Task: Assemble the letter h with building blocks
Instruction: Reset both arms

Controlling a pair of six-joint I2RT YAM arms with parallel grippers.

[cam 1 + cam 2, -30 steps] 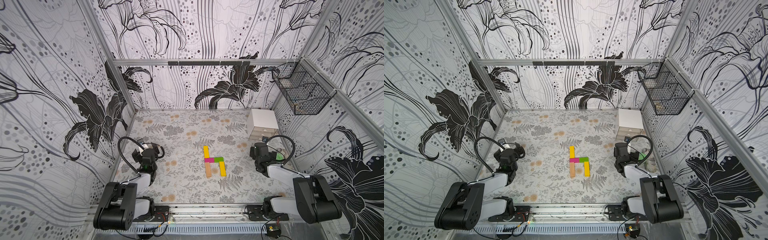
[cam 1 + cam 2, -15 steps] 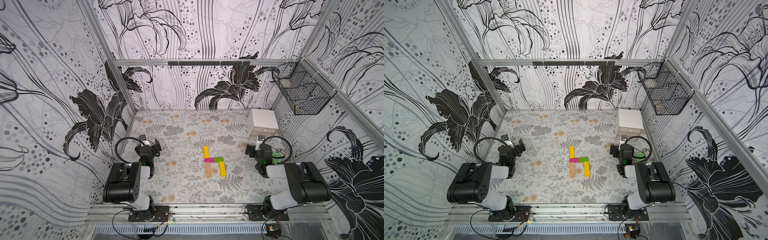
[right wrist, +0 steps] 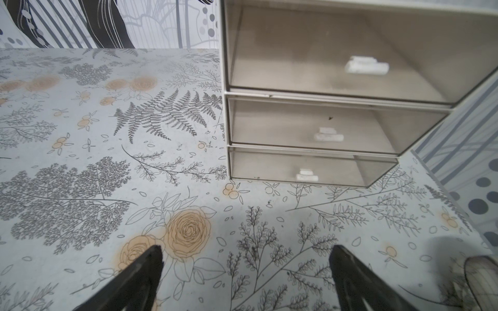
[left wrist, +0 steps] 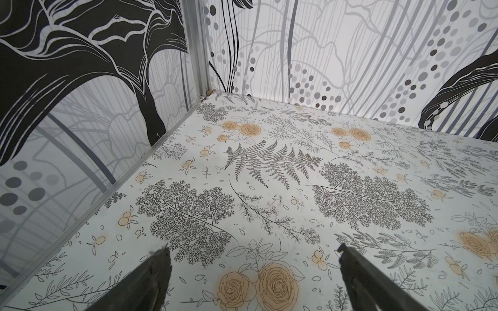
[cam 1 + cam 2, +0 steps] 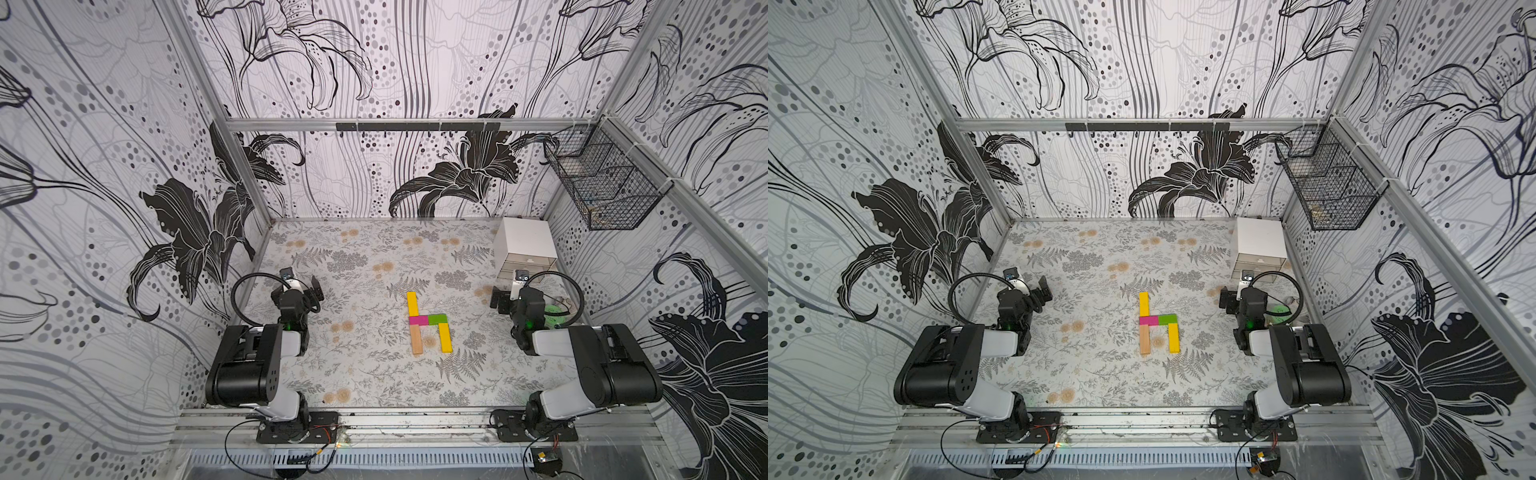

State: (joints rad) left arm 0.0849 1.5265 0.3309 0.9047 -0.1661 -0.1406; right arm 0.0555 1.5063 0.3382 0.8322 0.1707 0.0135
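Jaws of the left gripper (image 4: 253,251) and the right gripper (image 3: 246,251) gape fully, holding nothing, each at its own side of the floral table (image 5: 365,374). Centred between them in both top views, the letter h (image 5: 428,322) lies flat. A long yellow block (image 5: 412,303) and a tan wood block (image 5: 417,340) lie in line as stem, a second yellow block (image 5: 444,337) as leg. The short magenta block (image 5: 419,320) and green block (image 5: 437,319) form the crossbar, edges touching.

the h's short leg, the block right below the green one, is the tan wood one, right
No. The leg below the green block is a yellow block; the tan wood block lies below the magenta block, in the stem. Both top views show this.
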